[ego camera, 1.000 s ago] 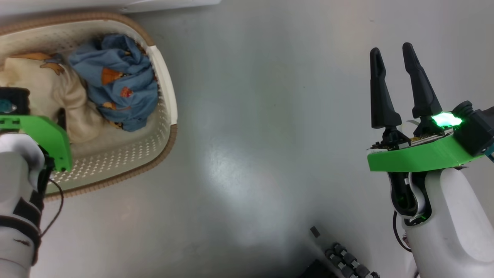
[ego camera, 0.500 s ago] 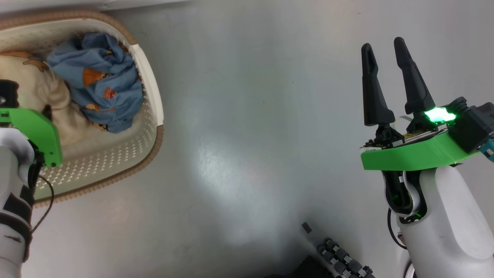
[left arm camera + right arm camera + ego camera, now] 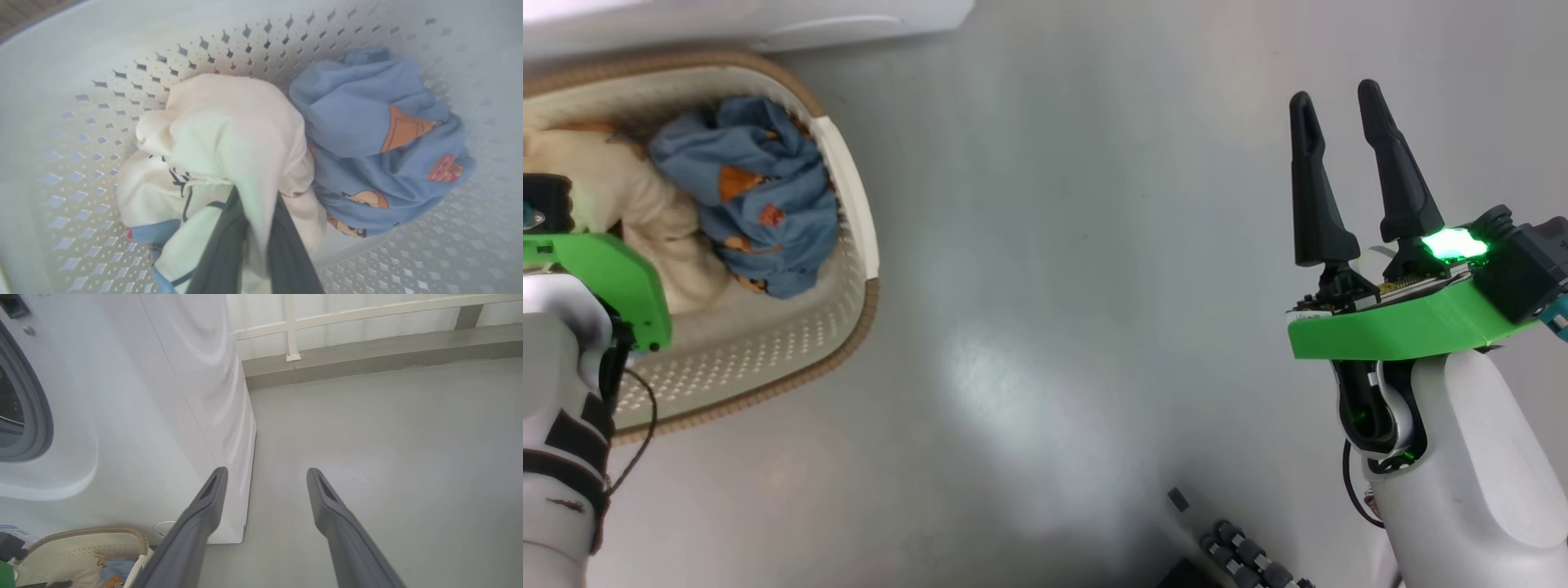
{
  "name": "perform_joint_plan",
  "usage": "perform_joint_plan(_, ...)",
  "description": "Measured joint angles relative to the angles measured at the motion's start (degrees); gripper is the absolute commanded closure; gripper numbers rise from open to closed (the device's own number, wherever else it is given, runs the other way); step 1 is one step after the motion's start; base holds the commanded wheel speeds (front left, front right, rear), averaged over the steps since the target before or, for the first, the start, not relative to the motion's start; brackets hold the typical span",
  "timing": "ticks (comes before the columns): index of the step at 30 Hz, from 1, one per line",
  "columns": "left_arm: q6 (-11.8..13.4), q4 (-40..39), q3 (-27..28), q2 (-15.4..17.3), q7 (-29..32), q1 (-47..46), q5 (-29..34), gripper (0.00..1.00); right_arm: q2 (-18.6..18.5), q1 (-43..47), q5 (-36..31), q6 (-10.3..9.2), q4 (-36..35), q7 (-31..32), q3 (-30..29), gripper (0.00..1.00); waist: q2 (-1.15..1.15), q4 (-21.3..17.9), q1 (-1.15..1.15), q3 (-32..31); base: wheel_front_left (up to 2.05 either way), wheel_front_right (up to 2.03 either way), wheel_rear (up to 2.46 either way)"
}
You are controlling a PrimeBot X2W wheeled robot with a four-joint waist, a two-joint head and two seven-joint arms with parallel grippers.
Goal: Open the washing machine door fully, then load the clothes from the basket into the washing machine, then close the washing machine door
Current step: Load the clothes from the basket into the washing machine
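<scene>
The cream basket (image 3: 854,245) stands on the floor at the left, below the washing machine (image 3: 768,20). Inside it lie the clothes: a cream garment (image 3: 621,196) and a blue one (image 3: 756,204). In the left wrist view my left gripper (image 3: 255,200) is shut on a fold of the cream garment (image 3: 229,134), with the blue garment (image 3: 367,163) beside it. My right gripper (image 3: 1335,106) hangs open over bare floor, far from the basket. The right wrist view shows the machine's white front (image 3: 163,396) and its uncovered grey-blue ring (image 3: 39,416). The washing machine door is out of view.
Grey floor (image 3: 1054,286) spreads between the basket and the right arm. The robot's base with small rollers (image 3: 1241,555) sits at the bottom. Beyond the machine runs a low kerb (image 3: 367,355) with a white railing (image 3: 290,326).
My left gripper has shut on the cream garment inside the basket. The head camera shifted a little, so the basket sits slightly differently. The right arm has stayed put.
</scene>
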Motion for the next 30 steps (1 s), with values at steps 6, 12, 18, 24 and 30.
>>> perform_joint_plan(6, -1.7, 0.0, 1.7, -2.0, -6.8, 2.2, -2.8, 1.00, 0.0, 0.5, -0.7, 0.00, 0.7, 0.0, -0.4, 0.00, 0.00, 1.0, 0.00, -3.3, 0.00, 0.00, 0.00)
perform_joint_plan(12, -2.8, 0.1, 2.9, -3.9, -11.8, 6.2, -4.5, 1.00, 0.0, 2.2, -2.2, 0.00, 1.1, 0.0, -1.8, 0.00, 0.00, 2.4, 0.00, -7.5, 0.00, 0.00, 0.00)
perform_joint_plan(18, -4.5, -1.0, 3.4, -5.5, -14.6, 9.5, -6.0, 1.00, -0.2, 4.5, -3.3, 0.00, 1.7, 0.0, -2.5, 0.00, 0.00, 4.1, -0.01, -12.0, 0.00, 0.00, 0.00)
perform_joint_plan(24, -4.4, -11.3, 6.0, -5.8, -15.0, 15.6, -6.3, 1.00, -1.3, 7.8, -3.4, 0.00, 2.6, 0.0, -3.8, 0.00, 0.00, 5.9, -0.01, -16.7, 0.00, 0.00, 0.00)
perform_joint_plan(30, -3.6, -22.6, 10.2, -6.8, -15.0, 25.0, -3.2, 1.00, -2.7, 11.2, -3.4, 0.00, 2.9, 0.0, -4.6, 0.00, 0.00, 7.8, -0.01, -22.1, 0.00, 0.00, 0.00)
